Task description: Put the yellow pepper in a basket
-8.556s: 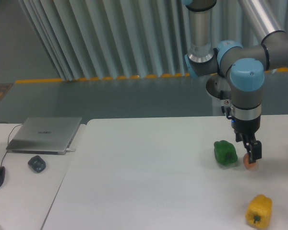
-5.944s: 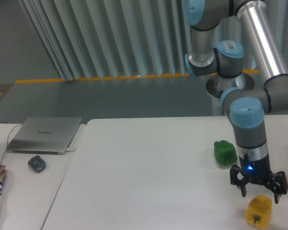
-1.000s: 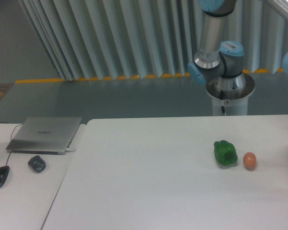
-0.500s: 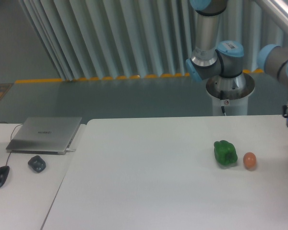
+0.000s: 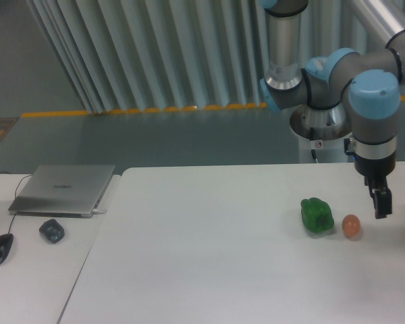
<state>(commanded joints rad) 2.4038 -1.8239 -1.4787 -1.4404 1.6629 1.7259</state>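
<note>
The single fixed camera looks across a white table [image 5: 209, 270] toward a wall of grey vertical slats. The arm reaches in from the upper right, its wrist pointing down near the table's right edge. The gripper [image 5: 381, 203] hangs well above the surface, up and to the right of a small orange-brown egg-shaped thing [image 5: 351, 225] and apart from it. The fingers appear as one dark narrow shape, so whether the jaws are together or parted cannot be told; nothing shows between them. A green pepper [image 5: 317, 215] sits just left of the egg-shaped thing, near the right edge. The yellow pepper is not in view, nor is a basket. On the lower desk at left lie a closed laptop [image 5: 64, 189], a small dark object [image 5: 52, 230] and a mouse [image 5: 0, 248].
</note>
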